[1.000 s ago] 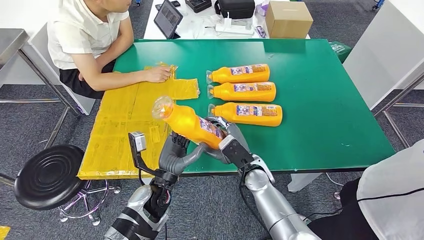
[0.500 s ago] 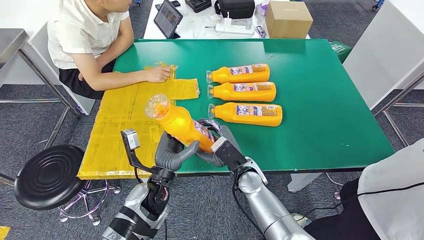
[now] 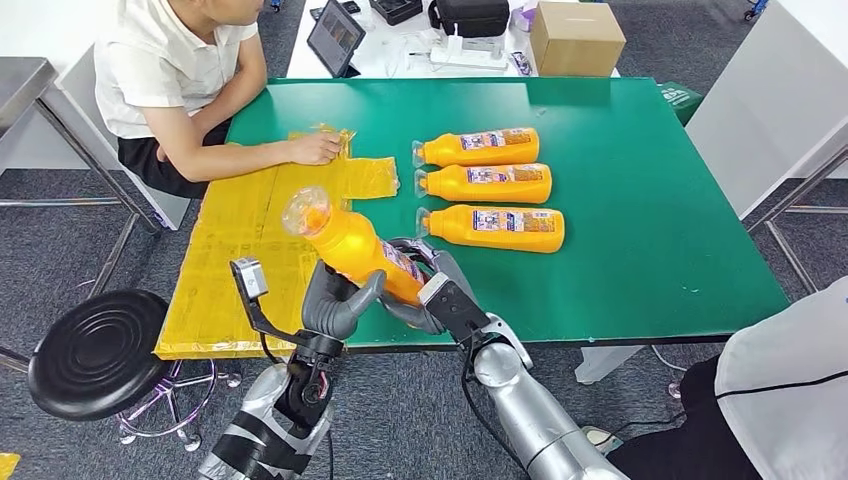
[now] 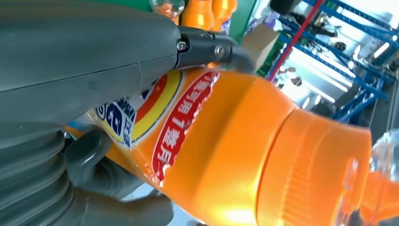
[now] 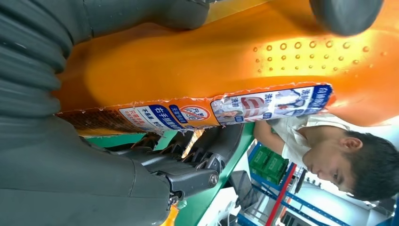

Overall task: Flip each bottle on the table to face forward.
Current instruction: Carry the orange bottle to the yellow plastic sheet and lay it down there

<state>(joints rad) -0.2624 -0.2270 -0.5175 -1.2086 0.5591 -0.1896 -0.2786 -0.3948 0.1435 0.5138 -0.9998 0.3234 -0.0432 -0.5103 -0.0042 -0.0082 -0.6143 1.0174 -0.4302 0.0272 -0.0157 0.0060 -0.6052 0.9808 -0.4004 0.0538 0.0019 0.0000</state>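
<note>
Both robot hands, left [image 3: 335,300], right [image 3: 428,296], gripping orange bottle [image 3: 352,245]

The raised orange plastic bottle [image 3: 352,248] has a glossy, smooth body, a dimpled patch near its printed paper-like label, and a clear plastic cap. The three orange plastic bottles lying in a row [image 3: 487,186] show the same sheen. The green table top [image 3: 640,200] is slightly glossy and even. The yellow sheet [image 3: 250,240] is glossy and creased. The left hand [image 3: 335,305] and right hand [image 3: 425,295] wear matt grey ribbed covers; the arms [image 3: 540,420] are silver, metallic-looking. The round black stool seat [image 3: 95,350] is ridged with a slight sheen.
</note>
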